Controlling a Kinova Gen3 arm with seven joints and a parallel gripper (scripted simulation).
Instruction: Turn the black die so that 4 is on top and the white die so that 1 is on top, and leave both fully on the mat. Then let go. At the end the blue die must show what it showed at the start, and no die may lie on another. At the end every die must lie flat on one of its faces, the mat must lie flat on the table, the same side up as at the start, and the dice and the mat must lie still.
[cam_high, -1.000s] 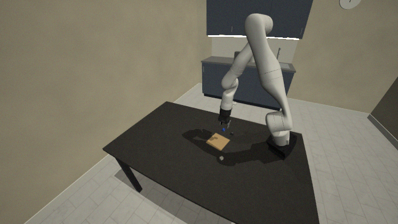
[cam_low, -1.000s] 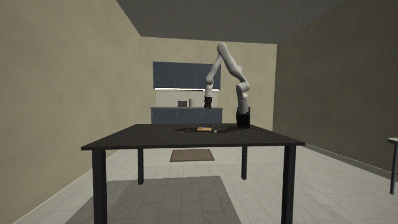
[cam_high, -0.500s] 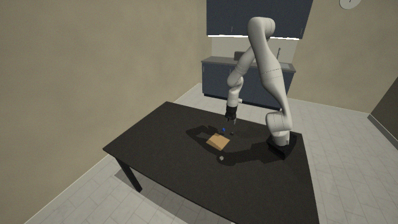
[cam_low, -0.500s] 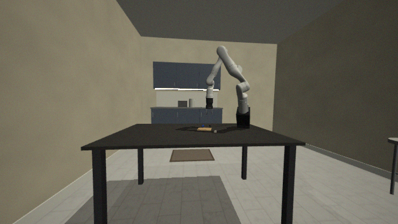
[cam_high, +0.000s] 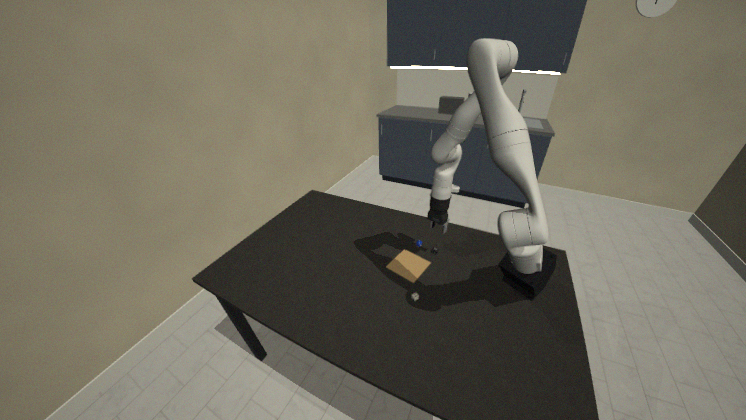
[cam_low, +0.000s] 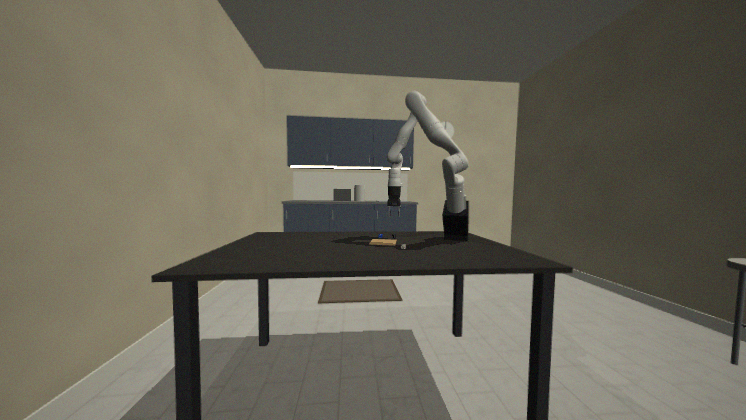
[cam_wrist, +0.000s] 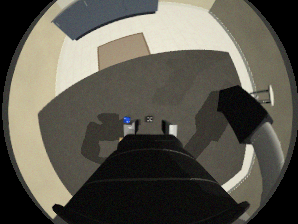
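Your mat (cam_high: 408, 265) (cam_low: 383, 242) (cam_wrist: 121, 139) lies on the table (cam_high: 292, 260) (cam_low: 360, 260) (cam_wrist: 165, 75), then the blue die (cam_high: 419, 243) (cam_low: 380, 236) (cam_wrist: 127, 120), white die (cam_high: 415, 296) (cam_low: 403, 246) and black die (cam_high: 434, 250) (cam_low: 393, 236) (cam_wrist: 149, 119), all off it; keep your wide-open, empty end effector (cam_high: 439, 228) (cam_low: 394, 212) (cam_wrist: 150, 124) straight above the black one, then go down slowly

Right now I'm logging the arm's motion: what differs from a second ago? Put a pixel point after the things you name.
The open gripper (cam_high: 439, 227) (cam_low: 394, 212) (cam_wrist: 150, 124) has shifted rightward in the top view, toward the black die (cam_high: 434, 250) (cam_low: 393, 236) (cam_wrist: 149, 119). Nothing was grasped or released. All three dice and the tan mat (cam_high: 409, 265) (cam_low: 383, 242) stayed put.
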